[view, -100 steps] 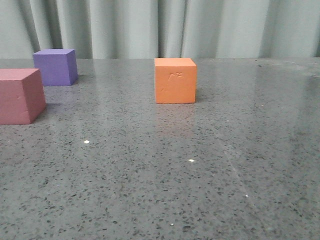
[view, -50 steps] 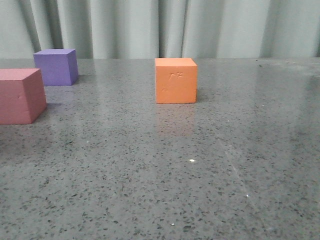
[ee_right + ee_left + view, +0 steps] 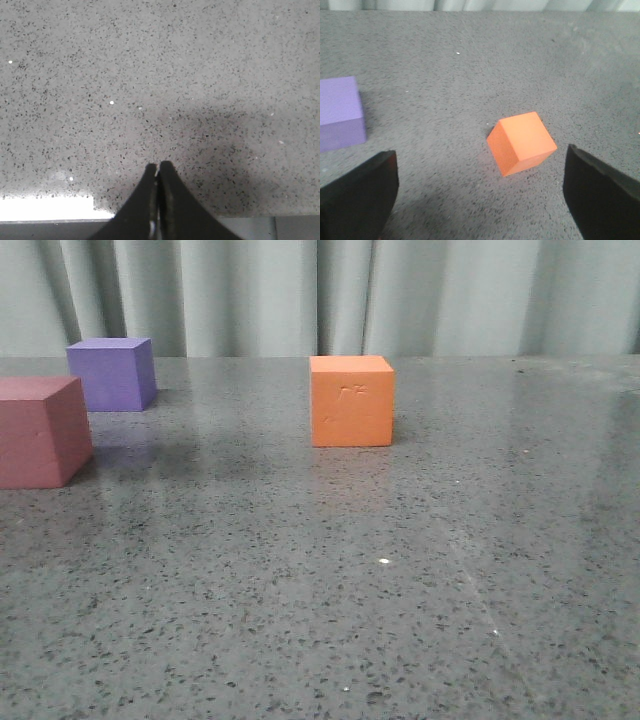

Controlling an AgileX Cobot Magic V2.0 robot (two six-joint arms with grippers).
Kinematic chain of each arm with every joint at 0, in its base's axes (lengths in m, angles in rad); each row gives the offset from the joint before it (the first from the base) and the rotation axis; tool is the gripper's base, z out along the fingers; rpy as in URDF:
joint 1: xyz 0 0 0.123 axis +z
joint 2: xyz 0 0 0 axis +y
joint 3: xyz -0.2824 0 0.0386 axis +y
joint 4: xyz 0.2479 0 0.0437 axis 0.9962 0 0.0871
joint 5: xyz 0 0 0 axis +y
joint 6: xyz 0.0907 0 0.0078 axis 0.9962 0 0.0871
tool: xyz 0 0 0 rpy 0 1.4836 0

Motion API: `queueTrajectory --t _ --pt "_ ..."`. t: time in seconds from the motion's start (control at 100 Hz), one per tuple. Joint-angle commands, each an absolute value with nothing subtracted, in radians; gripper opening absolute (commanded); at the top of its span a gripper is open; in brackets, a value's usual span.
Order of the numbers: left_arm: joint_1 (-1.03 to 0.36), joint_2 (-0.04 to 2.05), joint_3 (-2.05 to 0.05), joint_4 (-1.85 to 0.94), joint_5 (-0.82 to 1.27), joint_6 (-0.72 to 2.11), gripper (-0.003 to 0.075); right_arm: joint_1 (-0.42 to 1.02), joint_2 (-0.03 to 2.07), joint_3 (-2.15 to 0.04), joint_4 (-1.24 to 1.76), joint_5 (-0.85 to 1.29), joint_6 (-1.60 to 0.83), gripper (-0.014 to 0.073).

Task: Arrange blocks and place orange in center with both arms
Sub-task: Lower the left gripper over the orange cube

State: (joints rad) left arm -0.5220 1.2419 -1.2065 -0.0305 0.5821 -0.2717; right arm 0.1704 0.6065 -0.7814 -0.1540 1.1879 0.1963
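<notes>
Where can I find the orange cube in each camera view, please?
Front view: orange cube stands just right of middle, far back on the table.
Left wrist view: orange cube lies ahead of the open left gripper.
Right wrist view: not in it.
Shared landmark: purple cube, also seen by the left wrist.

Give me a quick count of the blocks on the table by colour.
Orange cube: 1
Purple cube: 1
Pink-red cube: 1
Total: 3 blocks
</notes>
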Motion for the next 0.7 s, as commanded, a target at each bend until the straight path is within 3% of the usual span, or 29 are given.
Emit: queueTrajectory --t 0.0,0.19,0.69 --pt "-0.606 1.302 -1.298 0.140 0.508 -0.430 0.0615 0.167 0.608 -0.803 -0.163 1.149 0.187 -0.0067" --pt "-0.728 1.489 -1.452 0.362 0.568 -0.639 0.0608 0.167 0.608 -0.803 -0.163 1.149 0.187 -0.0067" --pt "-0.836 1.840 -1.782 0.473 0.723 -0.796 0.0608 0.167 0.608 -0.803 -0.163 1.145 0.187 -0.0067"
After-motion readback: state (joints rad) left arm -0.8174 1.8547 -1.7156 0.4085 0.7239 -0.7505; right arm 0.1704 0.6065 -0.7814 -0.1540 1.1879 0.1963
